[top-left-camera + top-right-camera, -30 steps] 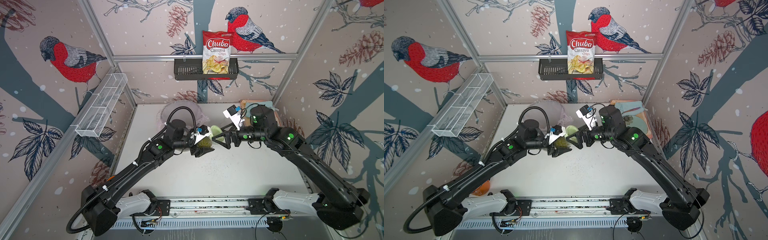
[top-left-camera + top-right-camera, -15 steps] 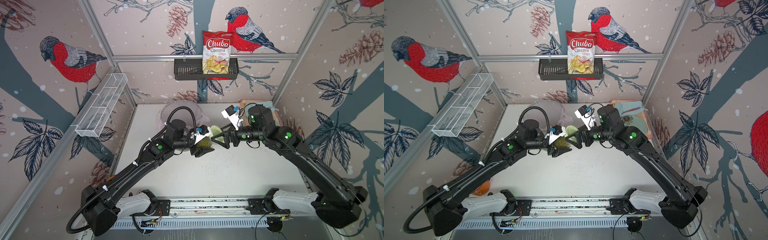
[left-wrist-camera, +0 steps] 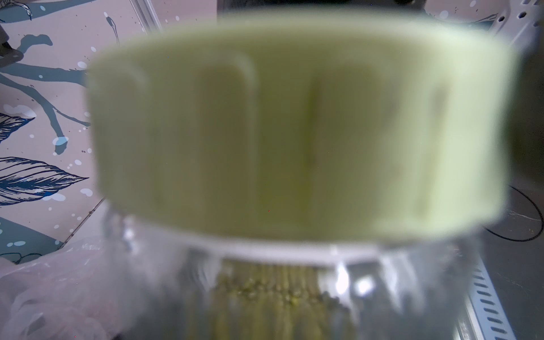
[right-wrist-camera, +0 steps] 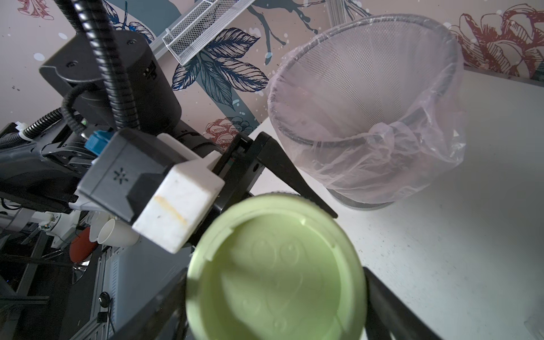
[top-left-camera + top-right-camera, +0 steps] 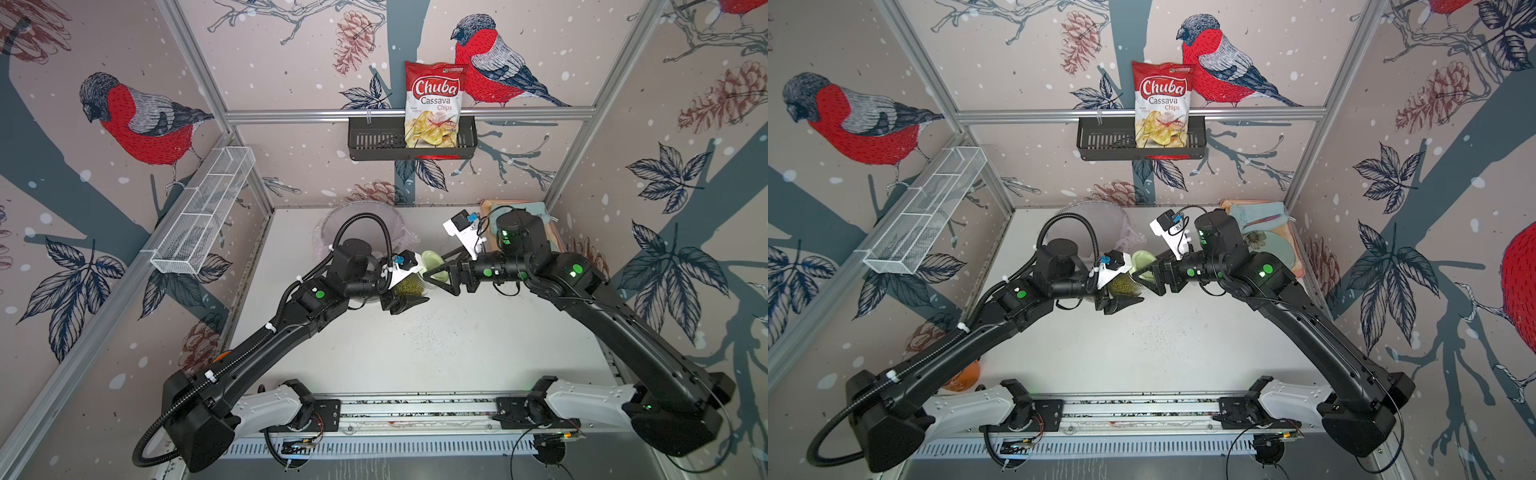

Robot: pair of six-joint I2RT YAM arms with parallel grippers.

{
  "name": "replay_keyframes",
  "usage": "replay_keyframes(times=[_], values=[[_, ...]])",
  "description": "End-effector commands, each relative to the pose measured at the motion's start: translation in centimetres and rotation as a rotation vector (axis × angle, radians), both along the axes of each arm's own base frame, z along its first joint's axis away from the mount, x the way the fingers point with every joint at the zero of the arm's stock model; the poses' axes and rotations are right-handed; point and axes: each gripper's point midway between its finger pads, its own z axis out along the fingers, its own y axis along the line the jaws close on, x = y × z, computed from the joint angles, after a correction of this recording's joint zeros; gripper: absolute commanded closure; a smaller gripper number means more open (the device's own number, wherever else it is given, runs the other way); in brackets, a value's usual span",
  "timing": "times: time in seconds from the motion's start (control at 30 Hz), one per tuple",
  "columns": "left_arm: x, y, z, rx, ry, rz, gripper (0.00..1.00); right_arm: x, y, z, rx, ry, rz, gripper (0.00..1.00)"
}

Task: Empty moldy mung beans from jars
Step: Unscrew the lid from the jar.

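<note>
A: Bird-and-pinecone wallpaper covers every wall around us, and below lies a white bench [image 5: 478, 357] dusted with tiny black specks [image 5: 419, 328] near its middle. Where do we find the task's thing?

B: We find the glass jar [image 5: 419, 283] over the middle of the bench, just in front of the mesh bin [image 5: 357, 206] with its pinkish liner. It lies on its side, the pale green lid [image 5: 430, 261] still on and turned toward the right arm.

A: And the mung beans [image 5: 402, 286]?

B: We see them inside the glass, an olive-green mass. In the left wrist view they show blurred beneath the lid.

A: What do we say of the left end effector [image 5: 411, 291]?

B: It is clamped on the jar's body.

A: And the right end effector [image 5: 435, 269]?

B: Its jaws stand apart with the lid between them. In the right wrist view a dark finger [image 4: 385, 297] runs close along the lid's edge. Whether they press on it, we cannot tell.

A: Anything else we note?

B: A Chuba chips bag [image 5: 434, 104] stands in the black basket [image 5: 374, 141] on the rear wall, and a white wire tray [image 5: 203, 212] hangs on the left wall
</note>
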Motion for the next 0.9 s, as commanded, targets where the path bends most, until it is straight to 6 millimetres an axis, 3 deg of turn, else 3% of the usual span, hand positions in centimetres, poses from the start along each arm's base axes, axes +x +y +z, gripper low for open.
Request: replay_keyframes(times=[0.0,0.3,0.87], values=[[0.3,-0.6,2.4,-0.076,-0.08,-0.016,1.0,-0.6,0.4,0.6,0.024,-0.011,0.043,0.2],[0.4,-0.5,2.5,-0.077,-0.085,-0.008,1.0,-0.4,0.1,0.4,0.015,-0.027,0.028,0.31],[0.1,-0.4,2.8,-0.086,-0.091,-0.016,1.0,0.1,-0.7,1.0,0.045,-0.024,-0.001,0.32]])
